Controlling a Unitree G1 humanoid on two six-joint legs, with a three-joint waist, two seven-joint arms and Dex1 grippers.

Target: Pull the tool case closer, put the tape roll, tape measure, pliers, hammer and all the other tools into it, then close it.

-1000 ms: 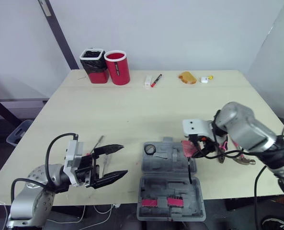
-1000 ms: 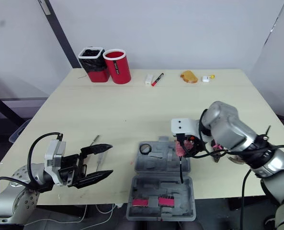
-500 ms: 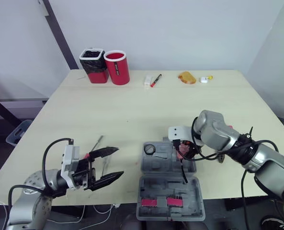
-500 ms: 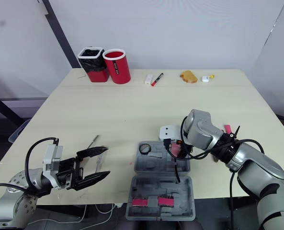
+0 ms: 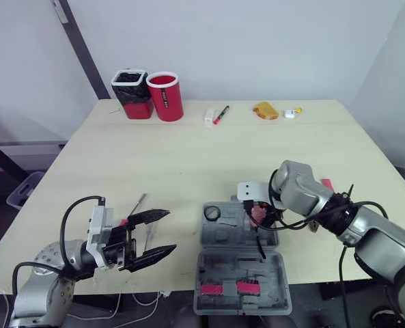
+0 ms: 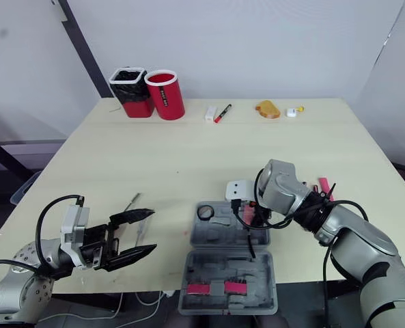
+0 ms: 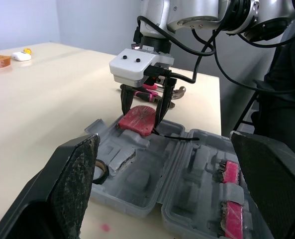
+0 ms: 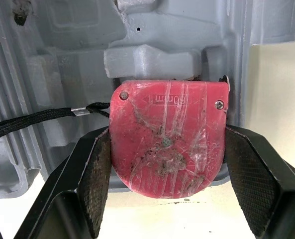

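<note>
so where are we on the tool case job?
Done: case sits open at the near edge, tape roll in it. In hand: right pincer grips the tape measure over a case pocket. To do: pliers and hammer lie on the table right of the case, a thin tool by the open left pincer, then closing.

Tool case (image 5: 240, 256) lies opened flat at bench (image 5: 188, 157) front edge, centre-R. Tape roll (image 5: 212, 213) in its rear-L pocket. Tape measure (image 8: 167, 139) at rear-R corner, gripped by R claw (image 7: 143, 112). Pliers (image 5: 327, 183) on bench R of case. L claw (image 5: 169, 231), fingers apart, L of case. Cups (image 5: 164, 96) rear-L.
</note>
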